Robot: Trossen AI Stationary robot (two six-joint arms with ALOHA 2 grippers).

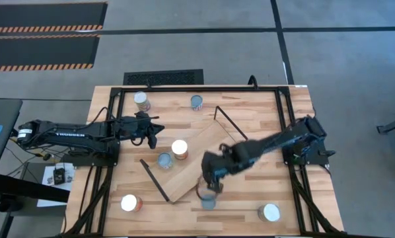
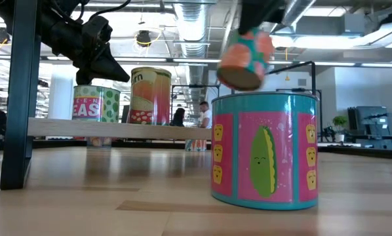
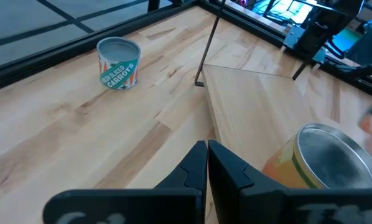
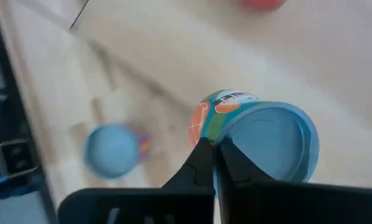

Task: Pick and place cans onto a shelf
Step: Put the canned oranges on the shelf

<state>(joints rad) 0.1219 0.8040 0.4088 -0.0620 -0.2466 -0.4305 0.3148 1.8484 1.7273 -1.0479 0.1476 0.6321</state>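
Note:
The shelf (image 1: 196, 153) is a light-wood board lying slantwise on the table's middle, with two cans (image 1: 179, 148) (image 1: 165, 159) standing on it. My right gripper (image 1: 213, 182) hangs past the shelf's near edge, shut on a teal-and-orange can (image 2: 246, 55) that is tilted in the air above a corn-labelled can (image 2: 265, 151) standing on the table. My left gripper (image 3: 206, 163) is shut and holds nothing, hovering at the shelf's left end near an orange-labelled can (image 3: 326, 158). More cans stand about the table, among them a carrots can (image 3: 119, 62). My right gripper pinches the can's top rim (image 4: 222, 129) at one edge between its two fingers, which come from above, slanting down. The can's blue-grey top (image 4: 270, 140) faces the wrist camera. The can hangs tilted below the fingers, lifted clear of the table and of the corn can.
Single cans stand at the far left (image 1: 142, 100), far middle (image 1: 197, 102), near left (image 1: 131, 203) and near right (image 1: 269, 212). Thin black wire brackets (image 1: 229, 122) stick out at the shelf's ends. A black frame (image 1: 283, 125) runs round the table.

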